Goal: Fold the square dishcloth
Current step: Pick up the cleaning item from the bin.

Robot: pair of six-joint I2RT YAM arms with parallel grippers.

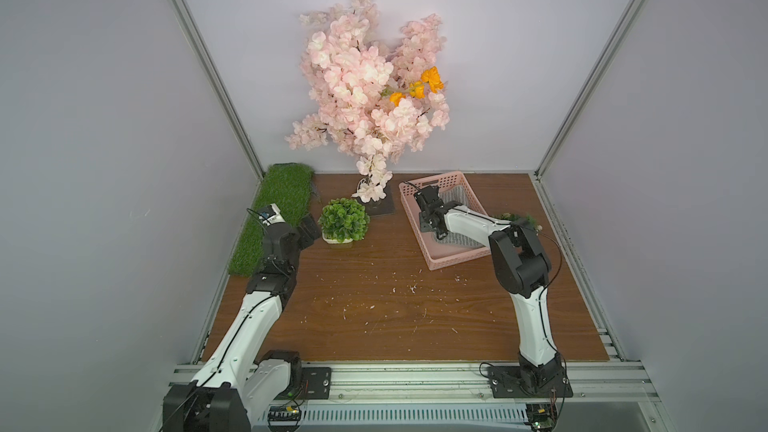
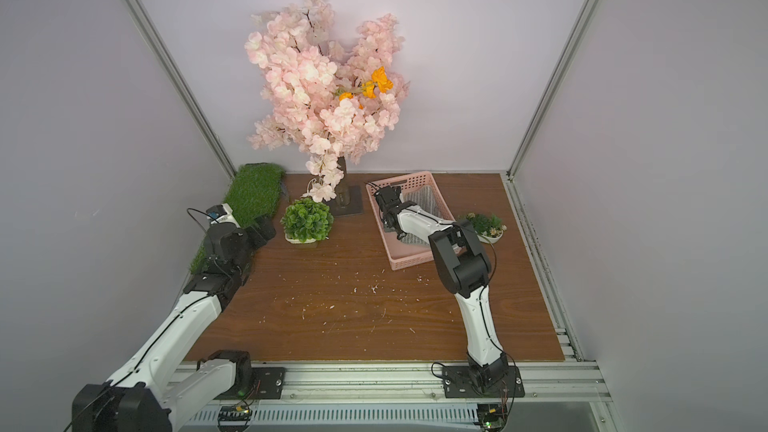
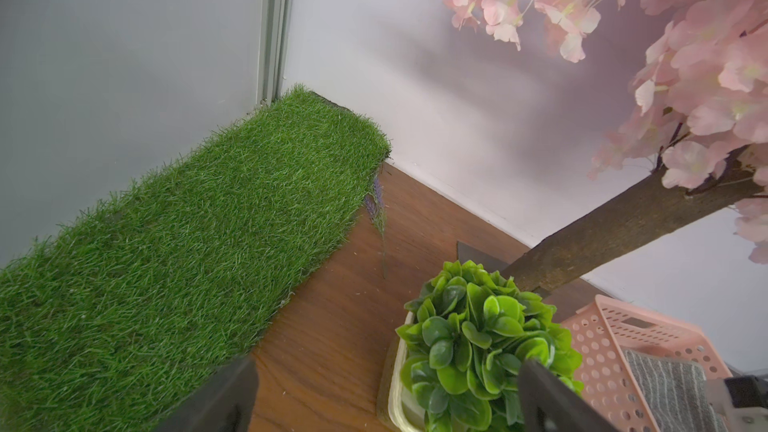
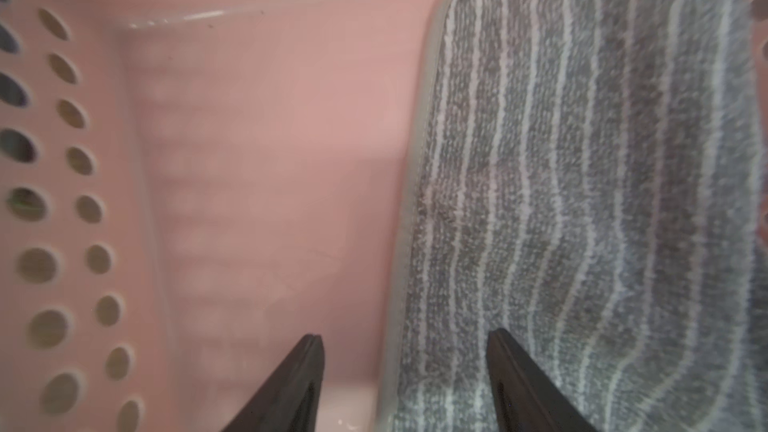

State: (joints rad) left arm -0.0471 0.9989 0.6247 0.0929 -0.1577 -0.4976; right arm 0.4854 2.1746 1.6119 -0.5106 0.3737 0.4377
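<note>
Square dishcloth (image 1: 462, 198) sits inside the pink basket (image 1: 453, 261), right of centre in both top views. It covers the right part of the basket floor.

Right end effector (image 4: 405, 336) is down in the basket, jaws partly apart and straddling the cloth's grey edging. One finger (image 4: 299, 376) is over bare pink floor, the other over the striped fabric. Contact: can't tell.

Left end effector (image 3: 386, 363) is at left in the top views, jaws wide, holding nothing. It's above the bench (image 1: 374, 305), between the grass mat (image 3: 187, 243) and the potted green plant (image 3: 478, 347).
</note>
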